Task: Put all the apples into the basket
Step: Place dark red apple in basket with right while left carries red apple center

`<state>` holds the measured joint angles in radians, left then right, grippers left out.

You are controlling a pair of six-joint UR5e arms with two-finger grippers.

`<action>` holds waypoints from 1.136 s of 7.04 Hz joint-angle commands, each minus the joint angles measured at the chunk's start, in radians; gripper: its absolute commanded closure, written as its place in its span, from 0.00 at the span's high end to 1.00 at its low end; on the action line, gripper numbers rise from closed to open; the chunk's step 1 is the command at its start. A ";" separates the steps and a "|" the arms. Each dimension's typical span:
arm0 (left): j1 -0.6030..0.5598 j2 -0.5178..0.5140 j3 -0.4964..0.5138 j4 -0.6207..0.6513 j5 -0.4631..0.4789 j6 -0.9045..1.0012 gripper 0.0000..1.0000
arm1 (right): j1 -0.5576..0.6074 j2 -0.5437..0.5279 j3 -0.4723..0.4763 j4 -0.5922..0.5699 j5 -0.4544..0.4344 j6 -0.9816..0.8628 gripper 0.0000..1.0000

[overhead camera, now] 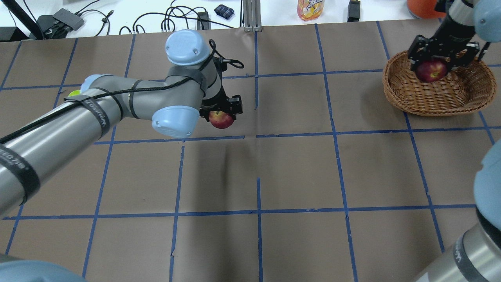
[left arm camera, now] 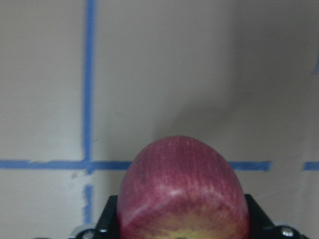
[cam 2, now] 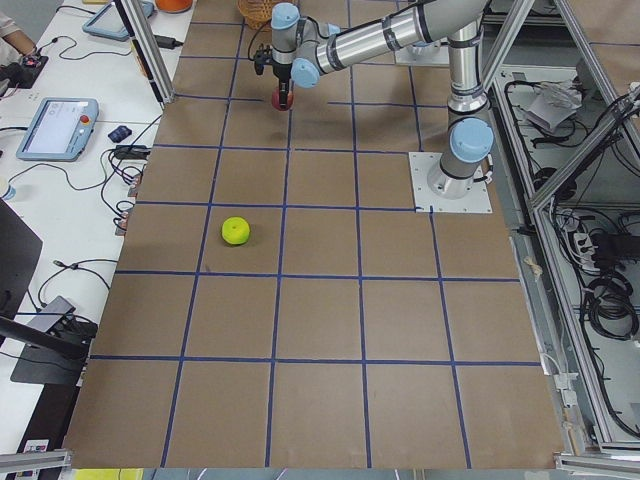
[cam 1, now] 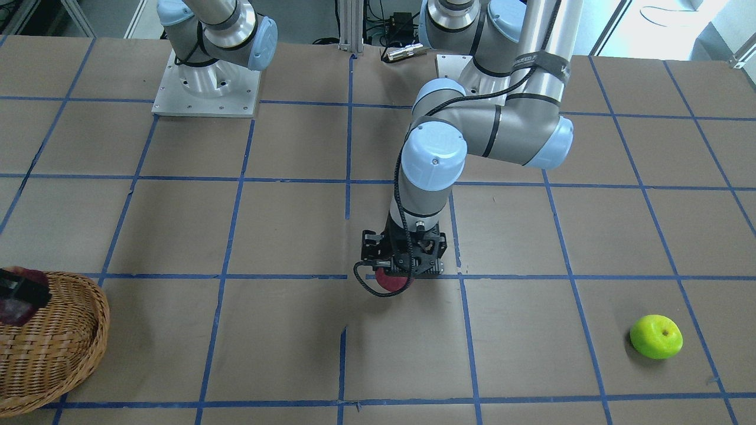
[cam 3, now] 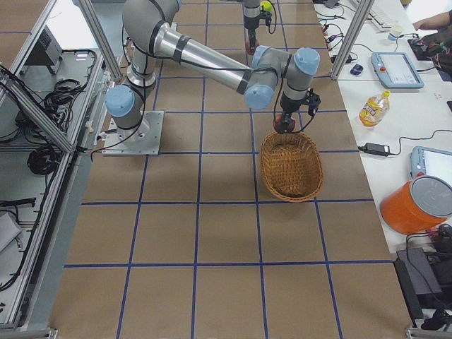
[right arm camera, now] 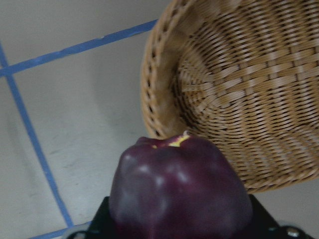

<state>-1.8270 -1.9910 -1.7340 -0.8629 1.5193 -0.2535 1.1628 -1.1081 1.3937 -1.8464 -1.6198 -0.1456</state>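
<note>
Lower the right gripper (overhead camera: 430, 64), clamped on the dark maroon round apple (overhead camera: 431, 71) by the eleven o'clock rim of the oval brown wicker basket (overhead camera: 397, 94), over the hollow before releasing, with the left gripper (overhead camera: 221, 113) clasping the red yellow-dimpled apple (overhead camera: 221, 119) mid-table and the lime green apple (cam 1: 656, 336) at nine o'clock.

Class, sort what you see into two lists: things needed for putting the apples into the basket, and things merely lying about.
Job in hand: maroon apple, red apple, green apple, wicker basket.

Lying about: drink bottle, teach pendant, orange tub.
</note>
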 commanded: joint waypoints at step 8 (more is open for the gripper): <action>0.064 0.006 0.189 -0.391 -0.120 0.029 1.00 | -0.091 0.226 -0.028 -0.315 -0.146 -0.123 0.99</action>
<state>-1.8249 -2.0279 -1.6154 -1.1040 1.3967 -0.2804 1.0723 -0.8848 1.3668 -2.1545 -1.7678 -0.2708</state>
